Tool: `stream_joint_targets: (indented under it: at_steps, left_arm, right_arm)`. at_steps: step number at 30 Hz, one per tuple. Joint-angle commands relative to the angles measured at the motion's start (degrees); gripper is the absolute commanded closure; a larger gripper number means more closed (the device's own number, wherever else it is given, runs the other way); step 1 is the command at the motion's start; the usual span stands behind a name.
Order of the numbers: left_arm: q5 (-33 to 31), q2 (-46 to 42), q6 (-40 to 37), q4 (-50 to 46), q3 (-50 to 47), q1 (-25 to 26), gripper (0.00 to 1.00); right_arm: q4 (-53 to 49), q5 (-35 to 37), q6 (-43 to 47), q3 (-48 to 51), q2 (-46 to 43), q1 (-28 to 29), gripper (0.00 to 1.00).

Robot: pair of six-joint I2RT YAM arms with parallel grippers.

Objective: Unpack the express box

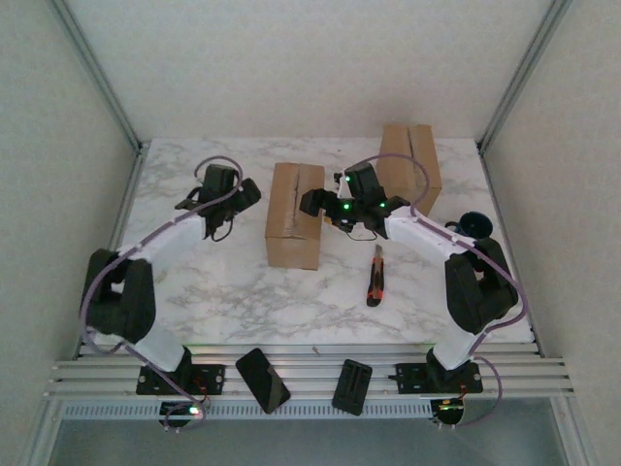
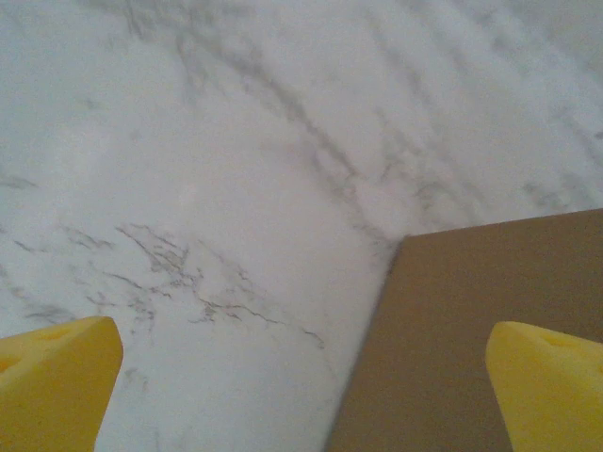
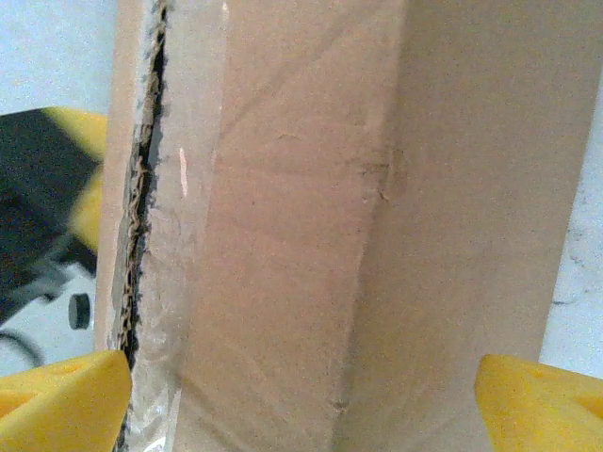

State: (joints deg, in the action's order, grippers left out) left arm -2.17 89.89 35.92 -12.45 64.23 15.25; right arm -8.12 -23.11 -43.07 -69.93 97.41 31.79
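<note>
A white-walled cell encloses a marble table [image 1: 223,291], and the express box [image 1: 294,218] stands at its middle, with a second carton [image 1: 409,165] far to the right and a utility knife [image 1: 375,277] lying near the right of the box. The right gripper [image 1: 312,201] hangs over the box's top with fingers spread wide, pinching nothing that I can see. Its wrist view shows the tape seam [image 3: 139,217] as a dark, ragged slit, so the flaps look ready to be lifted. The left gripper [image 1: 250,191], also spread and empty, sits just beside the box's left wall above bare table. To do this well, I would have the left gripper brace that wall. The right should slide one finger into the slit and lift the flap slowly, because the light box may tip.
</note>
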Motion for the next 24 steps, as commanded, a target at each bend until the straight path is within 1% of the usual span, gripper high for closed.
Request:
stream_joint_targets:
  at_steps: [1, 5, 7, 11, 17, 21, 24]
  left_arm:
    - [-4.35, -5.47, -6.45, -9.57, 6.41, 3.27, 0.00]
    - [-8.64, -4.28, -10.67, -18.69, 13.84, 10.21, 0.00]
    - [-9.65, -2.04, -11.39, -22.39, 17.12, 12.78, 0.00]
    - [-15.17, 3.14, -11.38, -28.67, 22.58, 17.16, 0.00]
    - [-24.89, 11.54, -10.33, -39.62, 30.68, 21.82, 0.00]
    - [-26.36, 13.97, -9.85, -41.34, 32.02, 23.89, 0.00]
    - [-27.27, 14.93, -9.23, -41.34, 32.41, 24.37, 0.00]
  right_arm:
    - [2.08, 1.70, -1.08, 0.65, 2.08, -0.11, 0.14]
    - [4.48, 1.36, -2.14, 1.98, 3.82, -0.13, 0.27]
    - [5.69, 0.96, -2.66, 2.60, 4.19, -0.08, 0.30]
    - [6.81, 0.56, -2.90, 3.57, 4.29, -0.08, 0.33]
    - [8.02, -0.33, -3.38, 3.75, 3.66, -0.15, 0.37]
    - [8.55, -1.12, -3.61, 3.58, 3.57, -0.14, 0.38]
    - [9.25, -1.86, -3.95, 3.66, 3.49, -0.08, 0.38]
